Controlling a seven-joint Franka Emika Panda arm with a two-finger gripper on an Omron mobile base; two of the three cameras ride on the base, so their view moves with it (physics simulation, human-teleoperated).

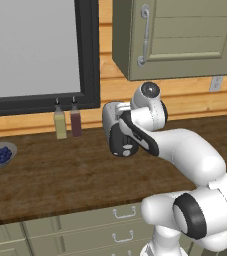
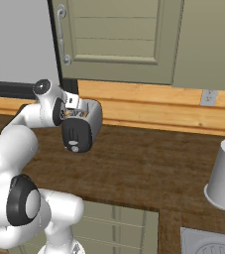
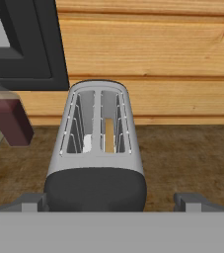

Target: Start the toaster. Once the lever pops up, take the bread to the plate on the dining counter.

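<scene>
Hand view: my claw (image 3: pixel 111 200) is released above the toaster (image 3: pixel 96 148), bread (image 3: pixel 109 135) in its slot; I should descend squarely onto the lever.

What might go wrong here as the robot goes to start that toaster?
Three risks, judging from this moment:
1. The open gripper straddles the toaster above its black end, so coming down it may shove the toaster instead of pressing the lever.
2. Two bottles stand close beside it and may get knocked over.
3. The bread sits deep in a narrow slot, awkward to pinch later.
</scene>
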